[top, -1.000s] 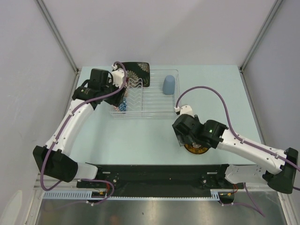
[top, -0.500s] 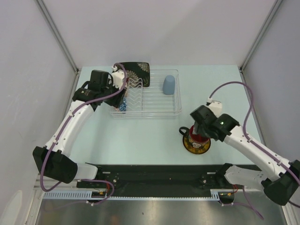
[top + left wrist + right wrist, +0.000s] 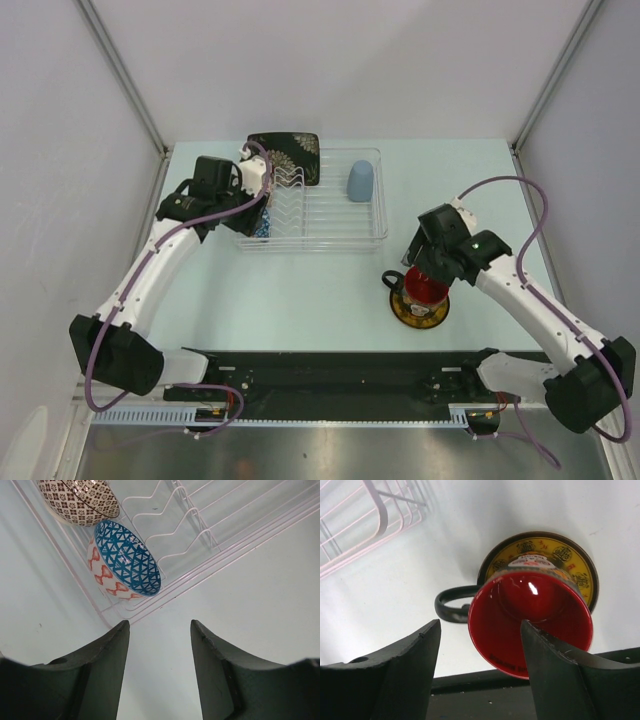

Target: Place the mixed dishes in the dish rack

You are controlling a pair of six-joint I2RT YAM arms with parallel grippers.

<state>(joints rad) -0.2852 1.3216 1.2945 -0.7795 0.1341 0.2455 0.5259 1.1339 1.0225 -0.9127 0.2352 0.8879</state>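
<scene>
I see right gripper (image 3: 480, 625) jaws wide and empty, over the dark mug with red inside (image 3: 530, 615). The mug sits on the yellow saucer (image 3: 555, 547), near right, apart from the dish rack (image 3: 320, 243). Left gripper (image 3: 159, 625) is also spread and empty, at the rack's near-left corner.

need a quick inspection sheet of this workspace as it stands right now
surface: pale table, no spills seen
job's things: dish rack holds pale blue cup, blue-patterned bowl, beige lattice-patterned bowl; black floral plate at its far left corner; red-lined mug stands on yellow saucer, outside the rack
clutter: nothing seen
grippers: left gripper open, empty, over rack's near left corner; right gripper open, empty, above the mug
cables: purple cables along each arm, clear of dishes
surroundings: grey walls, metal corner posts
</scene>
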